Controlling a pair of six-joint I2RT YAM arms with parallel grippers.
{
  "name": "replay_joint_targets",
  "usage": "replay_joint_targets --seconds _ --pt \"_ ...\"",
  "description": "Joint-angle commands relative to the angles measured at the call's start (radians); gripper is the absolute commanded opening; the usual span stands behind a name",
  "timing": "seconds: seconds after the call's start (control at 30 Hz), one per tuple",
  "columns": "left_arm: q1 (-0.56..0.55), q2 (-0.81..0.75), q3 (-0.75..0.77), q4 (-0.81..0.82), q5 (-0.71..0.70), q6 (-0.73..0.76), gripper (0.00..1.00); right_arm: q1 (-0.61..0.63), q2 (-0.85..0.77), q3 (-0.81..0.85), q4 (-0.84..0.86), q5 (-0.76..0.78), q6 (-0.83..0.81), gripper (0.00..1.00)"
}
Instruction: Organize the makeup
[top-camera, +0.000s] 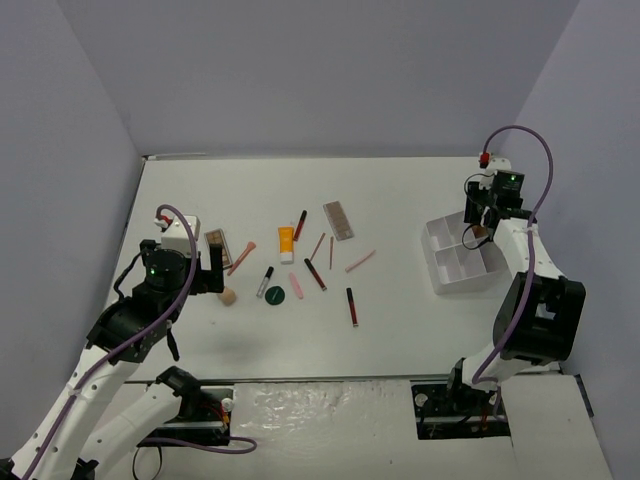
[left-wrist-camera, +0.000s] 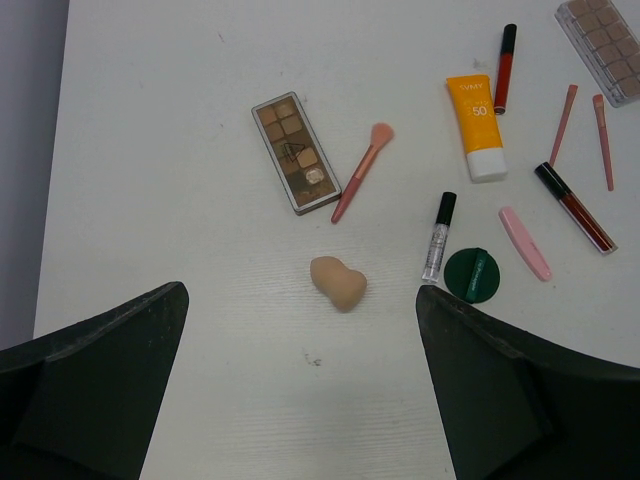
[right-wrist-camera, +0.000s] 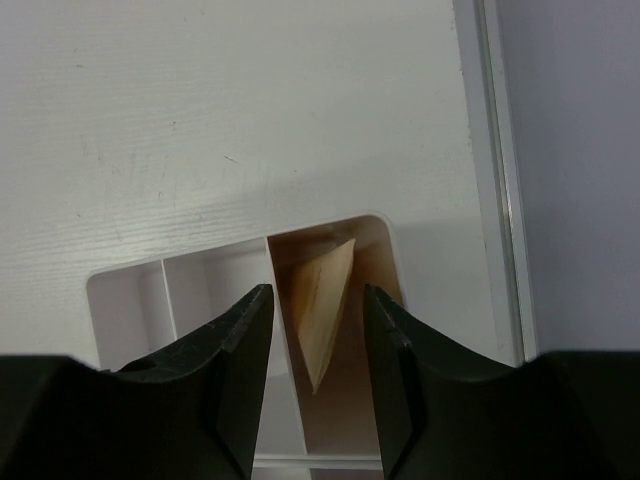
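Over the tray (right-wrist-camera: 190, 285), right hand (right-wrist-camera: 315, 292) gapes narrowly above a wedge (right-wrist-camera: 322, 310); left hand (left-wrist-camera: 300, 290) wide

1. A faint wood grain is seen on the matt white tabletop (left-wrist-camera: 180, 150).
2. The sponge (left-wrist-camera: 338, 282) is seen as matt and foamy.
3. The orange tube (left-wrist-camera: 477, 125) is read as smooth, glossy plastic.
4. The tray (right-wrist-camera: 125, 300) is taken for smooth white plastic.
5. The jaws are pegged as matt black plastic.
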Motion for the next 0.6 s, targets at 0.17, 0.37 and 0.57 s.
replay_joint_targets --seconds 0.17,0.37,0.57 --pt "0.007 0.018 0.023 0.055 0.016 0.004 0.97 -0.002 -0.224 0.063 0.036 -0.036 0.053 0.65" --pt "0.009 0.04 0.022 0.054 0.015 0.0 0.97 0.037 -0.383 0.065 -0.005 -0.051 0.146 0.92" --pt "0.009 0.076 0.018 0.06 0.037 -0.008 0.97 0.129 -0.517 0.004 -0.065 -0.02 0.24 0.97"
